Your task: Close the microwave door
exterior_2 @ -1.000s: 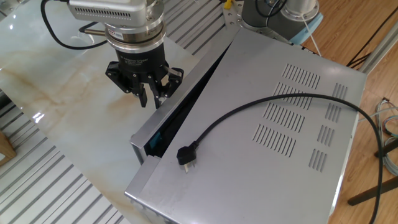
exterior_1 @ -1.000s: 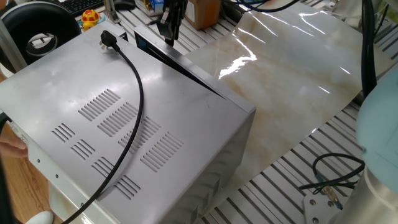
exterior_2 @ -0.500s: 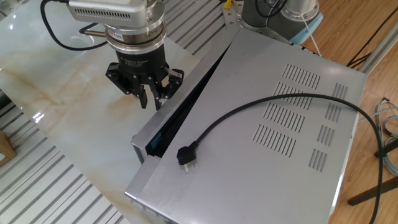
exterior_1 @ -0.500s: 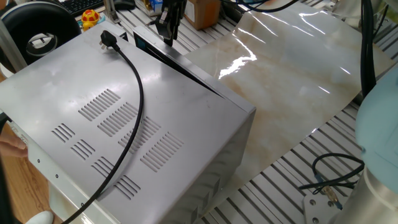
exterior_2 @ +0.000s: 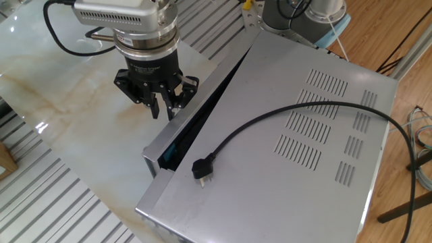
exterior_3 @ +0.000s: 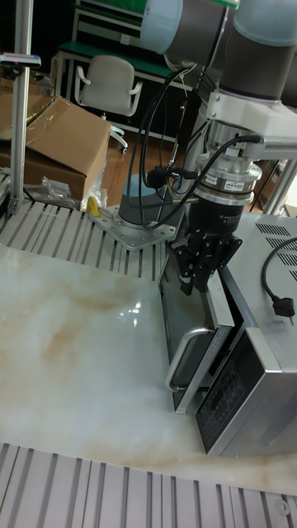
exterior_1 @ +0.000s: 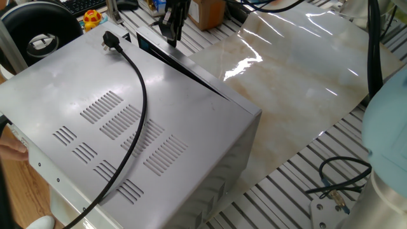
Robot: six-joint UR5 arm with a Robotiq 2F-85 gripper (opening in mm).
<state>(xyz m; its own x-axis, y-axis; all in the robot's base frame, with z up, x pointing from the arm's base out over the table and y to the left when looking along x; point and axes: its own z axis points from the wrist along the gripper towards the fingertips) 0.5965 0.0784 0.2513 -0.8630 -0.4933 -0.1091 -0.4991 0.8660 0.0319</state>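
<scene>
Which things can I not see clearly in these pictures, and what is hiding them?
- Inside of the microwave: hidden in every view; the microwave door is only narrowly ajar.
- Contact between the gripper and the door: not certain in any view; the fingertips sit at its top edge.
- Control panel labels: too small, tall fixed view.
- Far end of the power cord: cut off by the bottom edge, one fixed view.

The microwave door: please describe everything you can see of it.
The microwave door is a thin flat panel with a silver-grey rim, dark glass face and a curved metal handle. It stands ajar, leaving a narrow wedge gap to the microwave. The gripper hangs against its outer side near the top edge; actual contact cannot be confirmed.
</scene>
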